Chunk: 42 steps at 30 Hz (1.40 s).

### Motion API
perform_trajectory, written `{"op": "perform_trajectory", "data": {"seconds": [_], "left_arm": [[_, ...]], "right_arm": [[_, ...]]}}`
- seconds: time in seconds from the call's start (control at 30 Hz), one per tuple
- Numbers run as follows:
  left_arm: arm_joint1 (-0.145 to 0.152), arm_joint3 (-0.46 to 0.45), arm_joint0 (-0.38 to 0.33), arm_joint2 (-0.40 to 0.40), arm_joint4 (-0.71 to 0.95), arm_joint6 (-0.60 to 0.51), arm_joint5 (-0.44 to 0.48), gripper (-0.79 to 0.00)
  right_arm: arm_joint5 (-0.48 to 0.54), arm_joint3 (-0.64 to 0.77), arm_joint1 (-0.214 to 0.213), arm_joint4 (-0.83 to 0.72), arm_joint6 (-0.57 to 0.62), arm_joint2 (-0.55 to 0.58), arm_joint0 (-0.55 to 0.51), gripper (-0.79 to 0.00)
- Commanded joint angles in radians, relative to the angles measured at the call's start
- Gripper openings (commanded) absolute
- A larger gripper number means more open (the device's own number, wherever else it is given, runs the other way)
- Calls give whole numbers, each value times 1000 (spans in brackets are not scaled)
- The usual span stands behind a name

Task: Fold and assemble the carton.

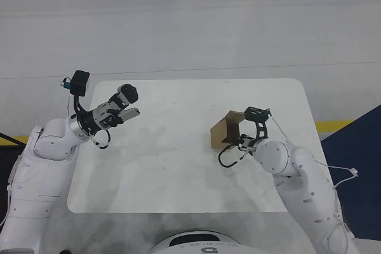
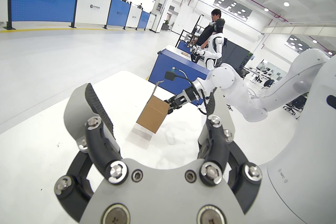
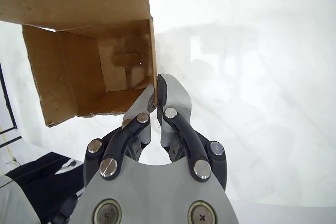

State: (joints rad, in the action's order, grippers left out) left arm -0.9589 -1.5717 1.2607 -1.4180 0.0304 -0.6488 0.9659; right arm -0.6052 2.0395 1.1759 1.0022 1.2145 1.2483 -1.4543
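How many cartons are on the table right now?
1. The carton stands on the table toward the robot's right, one wall pinched by the right tool. The left tool hangs open, apart from it.

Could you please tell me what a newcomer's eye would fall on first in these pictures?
The brown carton stands out first, open on the right half of the white table, with the right gripper shut on one wall's edge. Next comes the left gripper, open and empty, over the table's far left corner, apart from the carton.
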Motion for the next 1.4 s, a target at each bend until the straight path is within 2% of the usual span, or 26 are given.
{"op": "perform_trajectory", "data": {"seconds": [0.0, 0.2, 0.3, 0.4, 0.53, 0.57, 0.63, 0.67, 0.73, 0.83, 0.93, 1.1, 1.37], "left_arm": [[0, 0, 0, 0, 0, 0, 0, 0], [0, 0, 0, 0, 0, 0, 0, 0], [3, -22, 5, 1, -37, -31, -3, 0], [24, -87, 18, -5, -172, -204, 1, 0], [72, -218, 20, 93, -418, -316, -110, 0], [80, -228, 10, 116, -436, -326, -120, 0], [87, -227, -20, 154, -446, -339, -134, 0], [86, -228, -38, 179, -468, -348, -142, 0], [76, -214, -71, 231, -485, -328, -174, 0], [55, -199, -124, 328, -579, -291, -233, 0], [26, -164, -181, 435, -682, -238, -275, 0], [-27, -79, -269, 594, -787, -143, -337, 0], [-110, 63, -384, 759, -852, -57, -450, 0]], "right_arm": [[-2, -14, 3, -32, -8, -4, 1, -369], [-13, -48, 11, -114, -104, 24, 1, -209], [31, 26, 13, -224, -199, 91, -44, -237], [130, 72, 13, -363, -286, 173, -110, -256], [250, 21, 14, -482, -397, 246, -154, -339], [282, 0, 15, -515, -418, 250, -154, -332], [345, -49, 18, -565, -465, 254, -147, -397], [377, -82, 20, -592, -498, 254, -140, -397], [430, -156, 22, -623, -545, 248, -125, -456], [495, -236, 25, -681, -573, 239, -109, -499], [533, -287, 23, -694, -550, 233, -101, -465], [585, -322, 16, -716, -480, 236, -98, -434], [672, -362, -2, -779, -272, 252, -94, -456]]}}
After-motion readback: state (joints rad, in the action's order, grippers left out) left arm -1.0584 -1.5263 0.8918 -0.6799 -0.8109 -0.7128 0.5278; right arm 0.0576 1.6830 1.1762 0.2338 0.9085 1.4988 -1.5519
